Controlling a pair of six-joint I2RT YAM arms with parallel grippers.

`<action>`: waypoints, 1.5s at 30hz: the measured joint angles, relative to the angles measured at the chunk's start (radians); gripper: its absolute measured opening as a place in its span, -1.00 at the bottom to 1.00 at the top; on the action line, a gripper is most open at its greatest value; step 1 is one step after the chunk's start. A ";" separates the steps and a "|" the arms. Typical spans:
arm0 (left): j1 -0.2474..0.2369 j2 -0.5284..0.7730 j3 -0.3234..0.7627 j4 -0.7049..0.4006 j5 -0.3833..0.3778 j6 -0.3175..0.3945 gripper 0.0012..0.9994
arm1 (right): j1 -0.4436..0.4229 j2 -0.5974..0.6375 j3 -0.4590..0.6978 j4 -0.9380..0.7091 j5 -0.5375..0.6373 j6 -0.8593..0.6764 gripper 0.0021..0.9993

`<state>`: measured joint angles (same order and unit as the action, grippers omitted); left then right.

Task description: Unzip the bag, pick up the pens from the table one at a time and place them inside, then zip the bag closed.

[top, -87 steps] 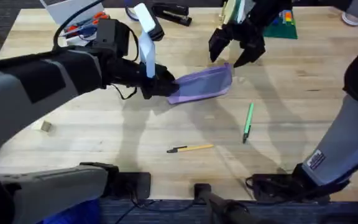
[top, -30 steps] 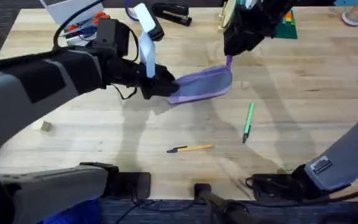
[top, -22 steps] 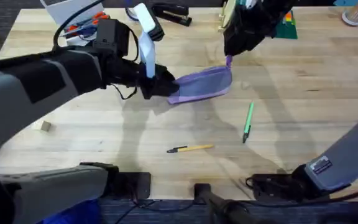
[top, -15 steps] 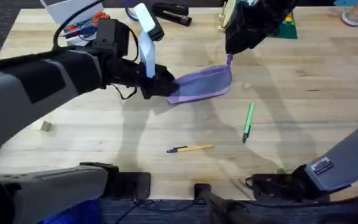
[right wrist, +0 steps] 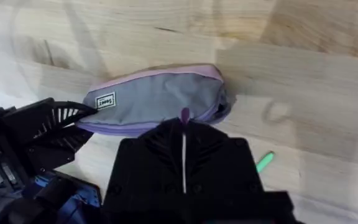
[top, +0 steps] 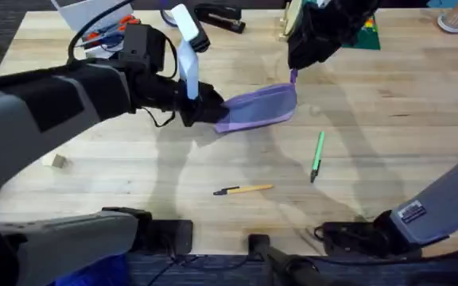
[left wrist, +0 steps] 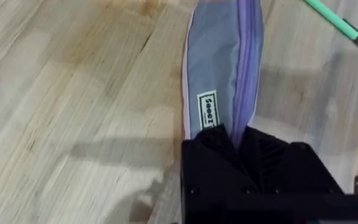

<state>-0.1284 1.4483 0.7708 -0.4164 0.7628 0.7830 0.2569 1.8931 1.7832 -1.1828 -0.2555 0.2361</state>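
The lilac and grey-purple bag (top: 259, 106) is held above the table (top: 133, 159) with its zipper closed. My left gripper (top: 213, 109) is shut on its left end, and the left wrist view shows the black fingers clamped over the fabric (left wrist: 219, 74). My right gripper (top: 294, 70) is shut on the small purple zipper pull (right wrist: 184, 114) at the bag's right end (right wrist: 154, 99). The green pen (top: 317, 156) lies nearer the front, right of the bag. The yellow pen (top: 245, 189) with a black tip lies in front of the bag.
A black stapler (top: 217, 14) and orange-handled scissors (top: 102, 36) sit along the far edge. A small wooden block (top: 54, 160) lies at the left. A green item (top: 366, 32) is behind the right arm.
The right gripper was open above the bag's right end; it has since shut on the zipper pull. The left gripper, bag and pens have not moved.
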 joint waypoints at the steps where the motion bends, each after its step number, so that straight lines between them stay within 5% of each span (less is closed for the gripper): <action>1: 0.000 0.000 0.000 0.000 0.000 0.000 -0.92 | 0.003 0.000 0.000 0.000 0.000 -0.002 -0.94; 45: 0.000 0.000 0.001 -0.004 -0.003 0.000 -0.92 | 0.393 0.000 0.000 0.146 -0.001 -0.013 -0.94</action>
<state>-0.1284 1.4483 0.7719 -0.4201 0.7593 0.7830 0.6499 1.8933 1.7832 -1.0371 -0.2563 0.2231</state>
